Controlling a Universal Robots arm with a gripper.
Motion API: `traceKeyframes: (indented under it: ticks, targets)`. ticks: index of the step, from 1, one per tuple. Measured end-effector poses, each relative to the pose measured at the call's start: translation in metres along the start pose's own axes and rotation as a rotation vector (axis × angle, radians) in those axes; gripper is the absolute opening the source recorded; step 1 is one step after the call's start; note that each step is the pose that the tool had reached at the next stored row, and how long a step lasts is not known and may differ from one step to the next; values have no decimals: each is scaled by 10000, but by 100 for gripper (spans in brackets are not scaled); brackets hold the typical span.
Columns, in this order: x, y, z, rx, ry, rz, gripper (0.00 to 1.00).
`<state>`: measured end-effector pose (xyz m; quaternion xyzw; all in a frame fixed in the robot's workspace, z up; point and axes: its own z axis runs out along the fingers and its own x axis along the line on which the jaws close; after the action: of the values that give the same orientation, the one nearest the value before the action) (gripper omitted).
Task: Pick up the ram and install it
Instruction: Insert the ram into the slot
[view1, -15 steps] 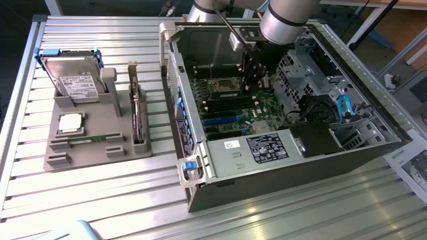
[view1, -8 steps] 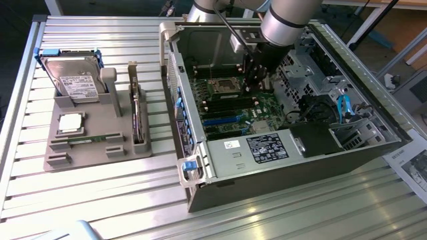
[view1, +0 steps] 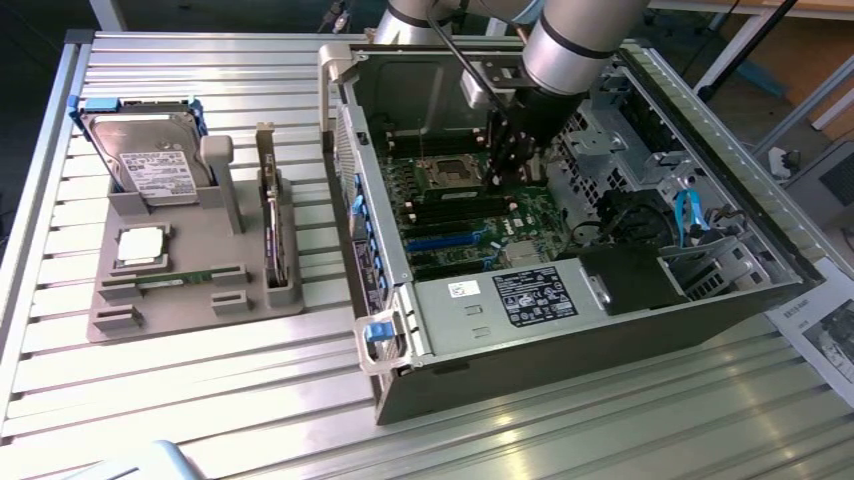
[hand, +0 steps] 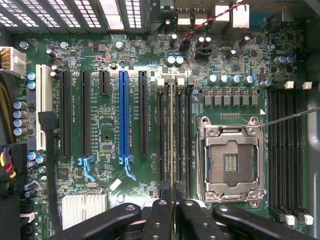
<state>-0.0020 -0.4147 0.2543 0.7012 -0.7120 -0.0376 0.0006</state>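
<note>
black, matte fingers (hand: 157, 220) nearest, smooth and rounded. gripper (hand: 172, 212) pressed nearly together, pinching the ram (hand: 172, 150) by its flat faces. seen edge-on as one thin pale line, held upright over the bank of dark memory slots (hand: 181, 135) just beside the cpu socket (hand: 231, 160). cannot tell whether touching a slot or hanging just above it.

judged light, stiff along its length yet thin and brittle, likely to crack or skew under a twisted push. smooth-faced, so apt to slip in a loose pinch. best taken as here, by the two broad faces near the middle of the upper edge, clear of the lower contact edge.

beyond it, glossy green motherboard (hand: 107, 135), dense with tiny parts: long black plastic slots, one bright blue slot (hand: 124, 115), shiny can-shaped capacitors (hand: 171, 60), a ribbed silver heatsink (hand: 85, 207). socket framed in bright stamped steel, open, with a grid of fine contacts.

farther out, in the exterior view, grey sheet-metal case (view1: 454, 300) lying open toward three o'clock, the exterior view's right, with the arm (view1: 574, 40) reaching down into it from twelve. at nine o'clock of the case, the exterior view's left, well apart from the ram, a grey moulded tray (view1: 187, 295) with a hard drive (view1: 154, 150), a silver-topped processor chip (view1: 143, 245) and a dark expansion card (view1: 271, 240) on edge. underneath all, ribbed aluminium table (view1: 200, 400).
</note>
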Motion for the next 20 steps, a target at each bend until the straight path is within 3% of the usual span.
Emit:
traceKeyframes:
  ticks: [20]
  targets:
    - [8,-6,106,-1,4,0,12]
